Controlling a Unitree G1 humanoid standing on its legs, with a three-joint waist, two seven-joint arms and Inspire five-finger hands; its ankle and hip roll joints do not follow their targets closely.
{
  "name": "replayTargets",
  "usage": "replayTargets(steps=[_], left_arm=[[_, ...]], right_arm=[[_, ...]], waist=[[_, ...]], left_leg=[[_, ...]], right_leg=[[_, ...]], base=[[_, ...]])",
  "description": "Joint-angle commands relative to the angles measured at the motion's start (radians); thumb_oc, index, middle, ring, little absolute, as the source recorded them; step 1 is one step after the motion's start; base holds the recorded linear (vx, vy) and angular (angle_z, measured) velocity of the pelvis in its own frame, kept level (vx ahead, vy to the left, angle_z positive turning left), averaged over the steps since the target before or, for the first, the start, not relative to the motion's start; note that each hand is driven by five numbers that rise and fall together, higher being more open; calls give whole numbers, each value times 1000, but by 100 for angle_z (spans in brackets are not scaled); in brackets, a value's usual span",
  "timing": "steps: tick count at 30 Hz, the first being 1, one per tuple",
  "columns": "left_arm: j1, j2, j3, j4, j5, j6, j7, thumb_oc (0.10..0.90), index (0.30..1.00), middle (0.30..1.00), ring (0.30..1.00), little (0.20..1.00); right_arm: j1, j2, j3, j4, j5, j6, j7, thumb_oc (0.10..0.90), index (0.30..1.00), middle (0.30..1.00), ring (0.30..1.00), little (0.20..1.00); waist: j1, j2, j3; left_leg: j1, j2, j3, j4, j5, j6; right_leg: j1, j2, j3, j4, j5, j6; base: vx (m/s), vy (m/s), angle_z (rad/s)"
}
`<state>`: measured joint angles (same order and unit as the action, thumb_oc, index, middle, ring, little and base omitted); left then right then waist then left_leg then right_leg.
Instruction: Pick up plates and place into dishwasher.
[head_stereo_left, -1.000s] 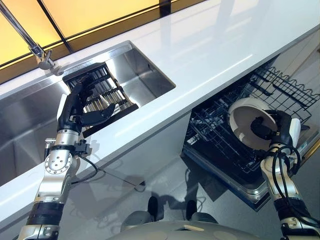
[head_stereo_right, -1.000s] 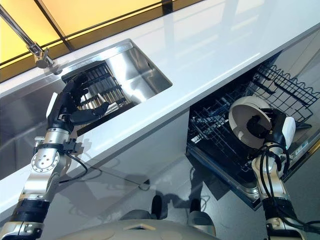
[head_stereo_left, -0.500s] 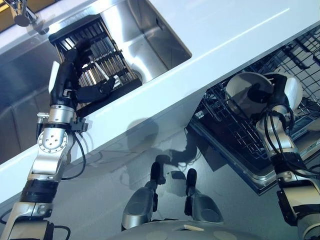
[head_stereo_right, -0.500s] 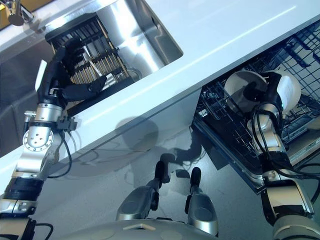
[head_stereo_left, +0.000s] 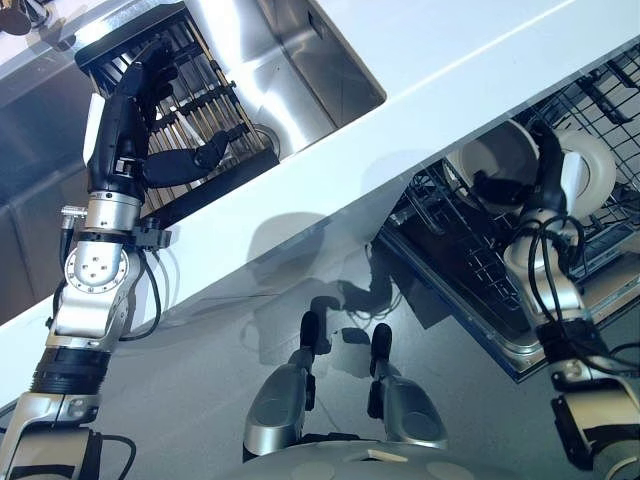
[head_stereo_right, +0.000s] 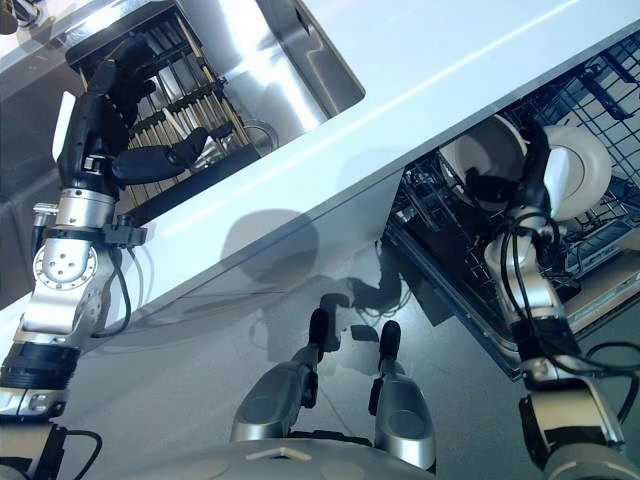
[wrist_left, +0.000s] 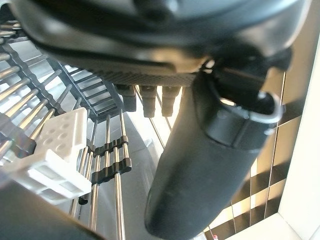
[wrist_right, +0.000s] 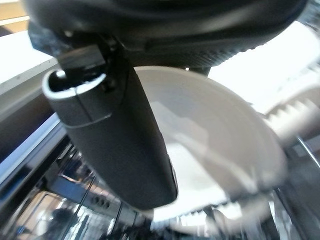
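A long white counter (head_stereo_left: 440, 50) ran across the scene, with a steel sink (head_stereo_left: 300, 60) sunk into it and, below its front edge, an open dishwasher (head_stereo_left: 480, 330) whose dark wire rack (head_stereo_left: 610, 90) was pulled out. In the sink lay a black drying rack (head_stereo_left: 195, 110) with metal rods, and the left hand (head_stereo_left: 125, 125) hovered over it with fingers relaxed and thumb spread wide, holding nothing. The right hand (head_stereo_right: 525, 180) was over the dishwasher rack, its thumb and fingers opening to let go of the rim of a white plate (head_stereo_right: 480, 150) set on edge among the tines; another white plate (head_stereo_right: 585, 170) stood just beside it in the same rack. The plate being let go looked like glazed ceramic: stiff, moderately heavy for so narrow a hold, slick on its surface and likely to chip against wire or its neighbour. The rim was probably the only sensible place to take it, thumb on one face and fingers on the other, keeping it upright so that it slid between tines.
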<state>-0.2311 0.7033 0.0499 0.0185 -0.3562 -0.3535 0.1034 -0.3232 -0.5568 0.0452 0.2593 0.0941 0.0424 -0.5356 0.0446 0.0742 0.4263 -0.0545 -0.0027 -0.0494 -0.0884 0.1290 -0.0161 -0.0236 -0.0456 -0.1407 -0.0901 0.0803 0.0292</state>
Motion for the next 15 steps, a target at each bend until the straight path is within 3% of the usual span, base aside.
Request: replayTargets(steps=[1, 8, 11, 15], left_arm=[[53, -86, 28, -37, 18, -81, 38, 800, 900, 900, 900, 900], [142, -117, 75, -35, 19, -94, 3, 800, 900, 900, 900, 900], [161, -122, 87, -5, 10, -110, -17, 800, 900, 900, 900, 900], [182, -116, 101, 4, 3, -102, -23, 800, 900, 900, 900, 900]], right_arm=[[25, -2, -71, -170, 41, -185, -13, 800, 900, 900, 900, 900], [178, 103, -186, -220, 490, -411, 211, 800, 900, 900, 900, 900], [203, 156, -232, -181, 734, -447, 314, 800, 900, 900, 900, 900], [230, 175, -280, -121, 794, -482, 289, 800, 900, 900, 900, 900]], waist=[[-43, -21, -64], [-62, -28, -112], [-66, -27, -133], [-68, -24, -151]], left_leg=[[23, -70, 51, 40, -125, 57], [72, -68, 75, 35, -140, 60], [89, -68, 81, 35, -148, 59], [110, -66, 86, 30, -152, 58]], right_leg=[[-65, 43, 29, 159, -113, 30], [-19, 43, 32, 150, -120, 36], [-3, 41, 30, 148, -124, 40], [19, 39, 26, 137, -126, 43]], base=[[52, 5, -8], [50, -10, -12], [68, -22, -11], [73, -30, -8]])
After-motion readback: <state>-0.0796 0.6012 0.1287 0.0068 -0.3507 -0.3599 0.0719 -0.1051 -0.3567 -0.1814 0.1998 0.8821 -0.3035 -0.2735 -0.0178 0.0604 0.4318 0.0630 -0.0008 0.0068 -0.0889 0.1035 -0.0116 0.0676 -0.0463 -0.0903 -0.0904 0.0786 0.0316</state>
